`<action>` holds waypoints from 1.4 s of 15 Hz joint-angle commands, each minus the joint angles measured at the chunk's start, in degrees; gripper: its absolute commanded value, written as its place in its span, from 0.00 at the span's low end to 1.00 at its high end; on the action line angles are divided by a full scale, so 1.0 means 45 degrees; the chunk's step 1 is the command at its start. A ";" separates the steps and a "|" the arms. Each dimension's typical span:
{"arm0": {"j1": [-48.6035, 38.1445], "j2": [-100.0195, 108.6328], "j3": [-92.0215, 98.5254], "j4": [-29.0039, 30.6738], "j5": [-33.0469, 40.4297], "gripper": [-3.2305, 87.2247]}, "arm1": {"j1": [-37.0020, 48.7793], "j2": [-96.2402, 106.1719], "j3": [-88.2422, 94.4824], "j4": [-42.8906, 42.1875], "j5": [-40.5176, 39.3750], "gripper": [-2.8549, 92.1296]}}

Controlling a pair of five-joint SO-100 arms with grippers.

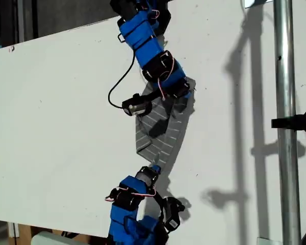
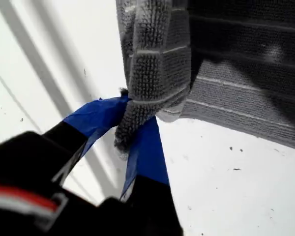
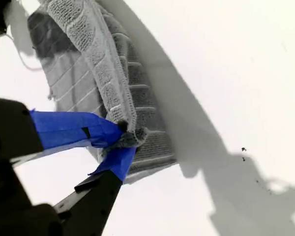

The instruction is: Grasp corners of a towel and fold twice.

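The towel [image 1: 160, 133] is grey with thin white stripes, its pile looped and nubbly up close. It hangs bunched between two held corners, stretched roughly from the upper middle of the exterior view down toward the lower middle, with its lower body draped on the white table. One corner [image 2: 132, 123] is twisted into a narrow roll, the striped cloth rising from it in a thick fold [image 2: 155, 54] while the rest spreads flat behind. The other corner [image 3: 130, 135] is likewise gathered to a tip, with a ridge of cloth running away from it over the flatter striped part [image 3: 69, 83]. The towel is creased, not laid square.
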 commanded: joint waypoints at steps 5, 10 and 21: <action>-0.5547 -0.1074 -0.6523 0.2109 0.4941 0.01 | 0.7090 0.4492 -0.0391 0.2051 -0.5176 0.03; -0.8223 0.3906 -0.5781 0.1699 0.6777 0.01 | 0.9883 0.9492 0.0176 -0.0371 -0.9922 0.03; -0.0898 0.4219 0.5723 -0.5195 -0.0625 0.01 | 0.3242 0.9473 0.7480 -0.2031 -0.1797 0.03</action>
